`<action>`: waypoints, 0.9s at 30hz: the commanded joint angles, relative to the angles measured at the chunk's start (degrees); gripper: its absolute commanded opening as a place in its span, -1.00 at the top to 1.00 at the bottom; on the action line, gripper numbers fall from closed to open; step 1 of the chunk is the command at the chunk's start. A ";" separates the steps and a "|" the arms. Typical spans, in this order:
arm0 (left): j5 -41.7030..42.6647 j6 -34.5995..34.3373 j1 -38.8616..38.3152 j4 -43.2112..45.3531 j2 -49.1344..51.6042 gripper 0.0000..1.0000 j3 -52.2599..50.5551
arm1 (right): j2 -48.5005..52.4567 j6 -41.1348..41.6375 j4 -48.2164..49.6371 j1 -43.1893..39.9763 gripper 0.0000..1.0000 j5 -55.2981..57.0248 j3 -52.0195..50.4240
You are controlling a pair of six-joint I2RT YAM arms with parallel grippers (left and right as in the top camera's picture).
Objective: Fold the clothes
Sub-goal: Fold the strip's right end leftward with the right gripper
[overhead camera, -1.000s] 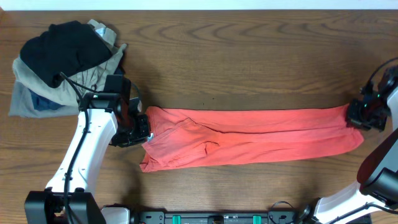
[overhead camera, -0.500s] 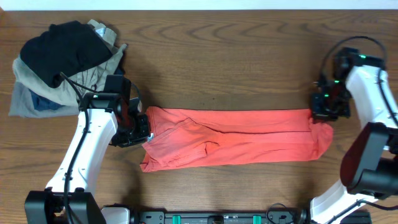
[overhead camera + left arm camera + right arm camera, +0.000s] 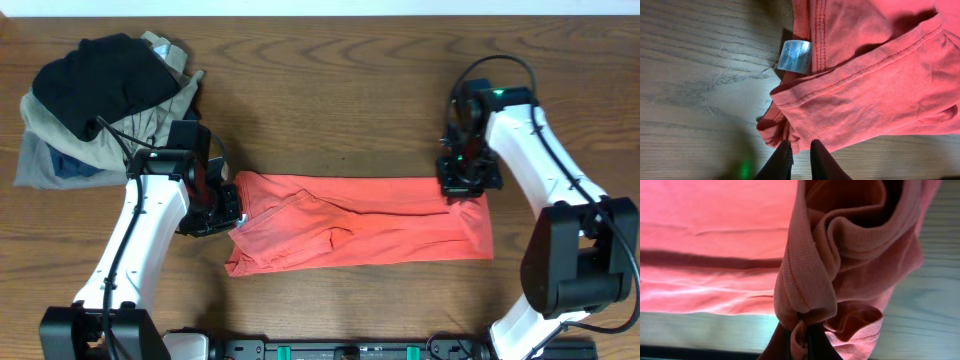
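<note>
Red-orange cotton T-shirt [image 3: 370,230], soft, light and limp, lies in a long band on the brown wooden table [image 3: 330,100], left gripper [image 3: 800,159] empty above its collar-end corner, right gripper [image 3: 800,336] clamped on the bunched opposite end; judged best held at hemmed corners.

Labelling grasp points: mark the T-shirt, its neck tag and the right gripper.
red-orange T-shirt [image 3: 380,222], overhead, flat middle of the cloth.
white neck tag [image 3: 794,56], left wrist, centre of tag.
right gripper [image 3: 801,330], right wrist, between fingertips pinching the shirt.
</note>
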 commanded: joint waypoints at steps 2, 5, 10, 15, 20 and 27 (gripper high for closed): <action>-0.72 0.35 0.09 -0.48 0.33 0.68 -0.24 | -1.42 3.34 -0.04 4.13 0.99 -1.53 -0.50; -0.72 0.37 0.09 -0.61 0.33 0.68 -0.24 | -1.42 4.26 0.00 6.14 0.97 -1.62 -0.50; -0.72 0.37 0.09 -0.61 0.33 0.68 -0.24 | -1.42 5.46 -0.13 8.44 0.97 -2.34 -0.50; -0.74 0.35 0.09 -0.61 0.33 0.68 -0.24 | -1.42 5.44 0.04 10.40 0.67 -4.98 -0.50; -0.74 0.35 0.09 -0.61 0.33 0.68 -0.24 | -1.42 4.22 1.38 11.47 0.35 -9.70 -0.50; -0.74 0.37 0.09 -0.63 0.33 0.68 -0.24 | -1.42 7.39 1.70 10.84 0.35 -0.85 -0.50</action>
